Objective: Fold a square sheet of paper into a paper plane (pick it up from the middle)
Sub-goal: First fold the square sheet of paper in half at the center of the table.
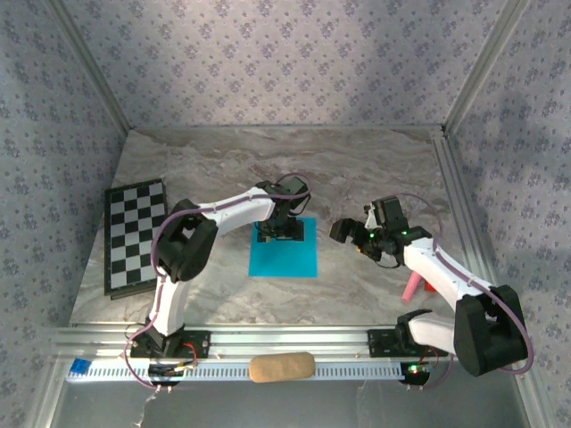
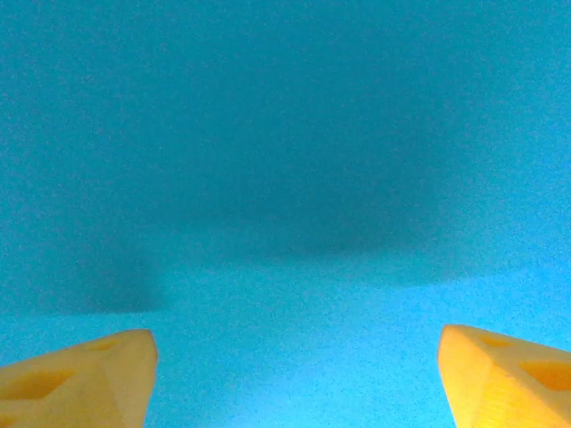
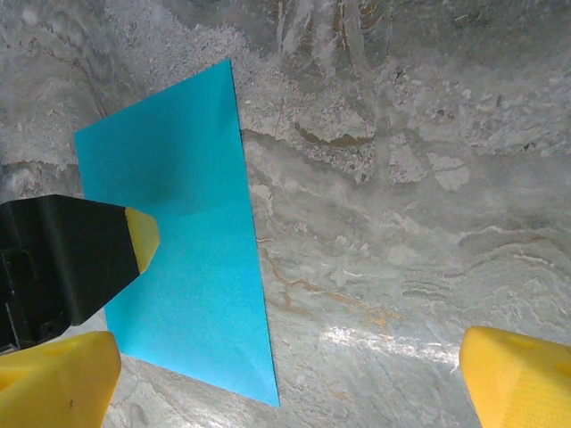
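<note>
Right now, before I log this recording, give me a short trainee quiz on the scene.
1. True or false: the square sheet of paper lies flat and unfolded on the table.
2. Fill in: the right tool hovers with its jaws ___.
3. Which tool is down at the sheet's far edge? A) left tool B) right tool C) both

Key: 1 true; 2 open; 3 A.
</note>
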